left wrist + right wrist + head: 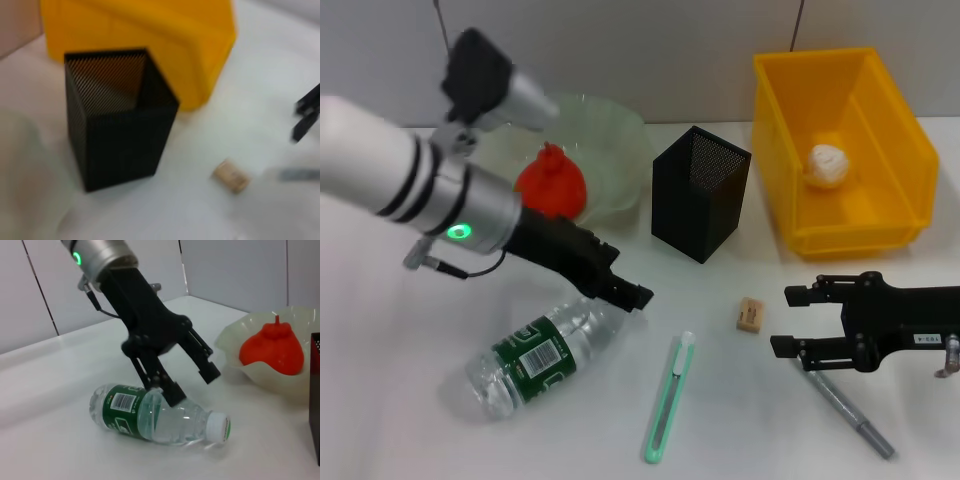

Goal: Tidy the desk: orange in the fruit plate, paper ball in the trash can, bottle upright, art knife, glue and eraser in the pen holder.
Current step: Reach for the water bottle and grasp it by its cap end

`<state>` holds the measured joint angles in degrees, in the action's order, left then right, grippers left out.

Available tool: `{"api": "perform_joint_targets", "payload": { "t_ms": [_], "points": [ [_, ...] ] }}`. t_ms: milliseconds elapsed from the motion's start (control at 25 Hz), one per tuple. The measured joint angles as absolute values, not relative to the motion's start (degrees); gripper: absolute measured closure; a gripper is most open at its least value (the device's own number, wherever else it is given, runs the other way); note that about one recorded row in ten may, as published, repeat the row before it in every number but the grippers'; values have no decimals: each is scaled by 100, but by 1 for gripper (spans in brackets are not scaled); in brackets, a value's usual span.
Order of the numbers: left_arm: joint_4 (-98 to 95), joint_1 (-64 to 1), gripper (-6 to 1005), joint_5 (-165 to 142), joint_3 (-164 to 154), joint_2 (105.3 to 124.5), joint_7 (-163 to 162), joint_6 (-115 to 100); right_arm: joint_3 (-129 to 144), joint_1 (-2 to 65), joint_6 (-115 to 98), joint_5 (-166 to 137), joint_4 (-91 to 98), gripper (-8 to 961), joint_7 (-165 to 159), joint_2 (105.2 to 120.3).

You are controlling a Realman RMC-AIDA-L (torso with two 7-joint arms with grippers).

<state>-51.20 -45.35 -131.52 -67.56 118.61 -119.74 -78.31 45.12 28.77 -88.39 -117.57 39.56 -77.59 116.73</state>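
Note:
The clear bottle (545,350) with a green label lies on its side at the front left, also visible as the bottle (155,415). My left gripper (623,287) is open just above its neck end; in the right wrist view the left gripper (192,380) has one finger down at the bottle's shoulder and the other raised. The orange (552,185) sits in the pale green fruit plate (615,130). A paper ball (827,165) lies in the yellow trash can (790,150). The eraser (750,313), green art knife (668,397) and grey glue (850,410) lie on the desk. My right gripper (792,320) is open beside the glue.
The black mesh pen holder (700,190) stands between plate and trash can, shown close up as the pen holder (117,115) with the eraser (231,176) in front of it. White desk surface lies all around.

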Motion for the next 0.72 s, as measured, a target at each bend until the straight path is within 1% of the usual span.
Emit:
{"api": "perform_joint_targets", "payload": {
  "t_ms": [120,720],
  "points": [
    [-5099,-4740,186,-13601,-7318,11890,-12489,-7505,4494,2895,-8818,-11756,3938,207,-7742,11681],
    [-4557,-4926,187,-13713,-7823,11910,-12905,-6815,4481,2945,-8707,-11744,3963,208,-7736,11740]
  ]
}}
